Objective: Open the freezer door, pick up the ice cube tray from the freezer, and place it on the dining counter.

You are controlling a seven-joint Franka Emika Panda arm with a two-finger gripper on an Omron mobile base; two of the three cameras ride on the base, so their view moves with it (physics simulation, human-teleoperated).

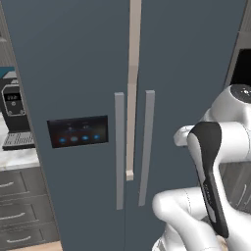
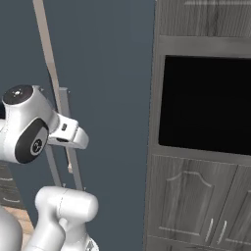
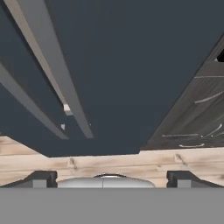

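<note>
Gripper [image 3: 108, 179]: jaws spread wide, holding nothing, fingertips [image 3: 41, 178] high above the wooden floor [image 3: 131, 162].
Freezer door [image 1: 73, 98]: shut, ahead of the gripper and apart from it; its black panel [image 1: 78, 131] glows blue.
Door handle [image 1: 119, 149]: long, grey, upright, beside the centre seam, untouched.
Plain door [image 1: 191, 63]: shut, beside the freezer door.
Coffee machine [image 1: 13, 115]: farther left, on a small counter [image 1: 17, 158].
</note>
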